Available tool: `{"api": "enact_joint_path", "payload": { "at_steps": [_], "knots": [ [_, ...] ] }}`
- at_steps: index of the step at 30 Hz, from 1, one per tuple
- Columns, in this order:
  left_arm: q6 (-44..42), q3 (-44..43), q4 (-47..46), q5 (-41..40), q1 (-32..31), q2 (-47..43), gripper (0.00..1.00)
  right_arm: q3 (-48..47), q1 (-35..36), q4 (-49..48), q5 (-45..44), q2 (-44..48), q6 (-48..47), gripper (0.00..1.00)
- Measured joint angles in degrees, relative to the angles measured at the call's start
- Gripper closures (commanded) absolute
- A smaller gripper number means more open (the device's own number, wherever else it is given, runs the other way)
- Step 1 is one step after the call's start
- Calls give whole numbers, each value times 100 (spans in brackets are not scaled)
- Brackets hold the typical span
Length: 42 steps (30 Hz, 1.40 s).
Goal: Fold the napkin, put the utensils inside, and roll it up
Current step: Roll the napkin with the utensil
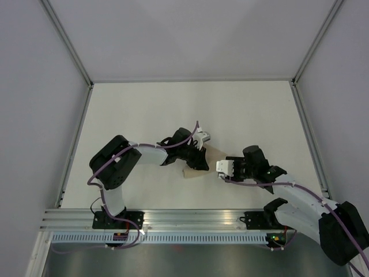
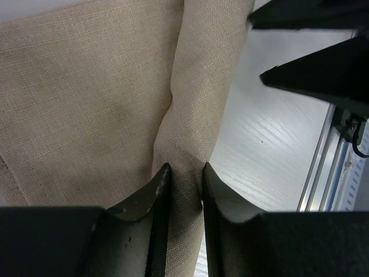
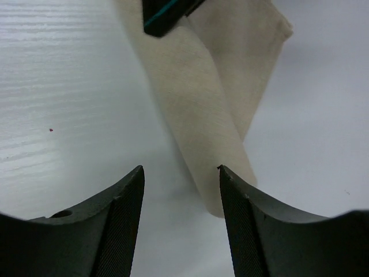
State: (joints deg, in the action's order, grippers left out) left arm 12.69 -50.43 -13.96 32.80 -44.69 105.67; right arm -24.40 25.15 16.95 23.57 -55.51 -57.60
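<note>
From above, we see the napkin (image 1: 214,154) on the surface (image 1: 144,109) between both arms. At the left wrist, the left claw (image 2: 184,173) pinches its rolled edge. At the right wrist, the right claw (image 3: 180,170) stands spread, the roll's end just ahead.

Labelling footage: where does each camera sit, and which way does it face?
Top external: above and behind, looking down on the table; left arm and right arm show.
Left wrist: on that arm, looking along left fingers shut on the napkin.
Right wrist: on that arm, looking past open right fingers at the napkin's end.
Shared: all see the napkin.
</note>
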Motion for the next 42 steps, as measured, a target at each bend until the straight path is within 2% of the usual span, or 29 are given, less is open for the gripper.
{"api": "enact_joint_path", "payload": {
  "at_steps": [4, 9, 19, 22, 26, 28, 29, 33, 34, 37, 38, 40, 41, 42],
  "knots": [
    [109, -24, -44, 201, 66, 94, 98, 839, 817, -1150, -765, -52, -98, 39],
    [205, -46, -103, 363, 114, 173, 98, 1191, 1532, -2236, -1467, -87, -87, 39],
    [249, -138, -96, 684, 127, 317, 98, 1322, 2135, -3060, -1982, -492, -68, 43],
    [251, -138, -96, 750, 146, 328, 98, 1344, 2194, -3202, -2033, -680, -70, 47],
    [251, -138, -94, 850, 184, 348, 98, 1316, 2236, -3569, -2120, -1067, -127, 59],
    [251, -138, -87, 874, 192, 350, 98, 1261, 2238, -3681, -2151, -1237, -146, 67],
    [249, -138, -79, 887, 203, 352, 98, 1222, 2238, -3711, -2157, -1318, -170, 77],
    [249, -157, -26, 981, 313, 376, 98, 1016, 2275, -3550, -2144, -1486, -308, 87],
    [247, -168, 2, 988, 337, 378, 96, 931, 2275, -3421, -2122, -1508, -334, 89],
    [249, -168, 26, 994, 358, 365, 81, 595, 2262, -2811, -2022, -1552, -334, 90],
    [249, -162, 42, 984, 358, 345, 73, 479, 2251, -2583, -1967, -1565, -332, 90],
    [251, -61, 52, 933, 358, 236, 69, 210, 2243, -2096, -1818, -1604, -313, 90],
    [251, 11, 63, 894, 363, 157, 61, 83, 2243, -1878, -1722, -1628, -302, 90],
    [254, 90, 70, 826, 374, 66, 58, -7, 2243, -1711, -1648, -1648, -284, 90]
  ]
}}
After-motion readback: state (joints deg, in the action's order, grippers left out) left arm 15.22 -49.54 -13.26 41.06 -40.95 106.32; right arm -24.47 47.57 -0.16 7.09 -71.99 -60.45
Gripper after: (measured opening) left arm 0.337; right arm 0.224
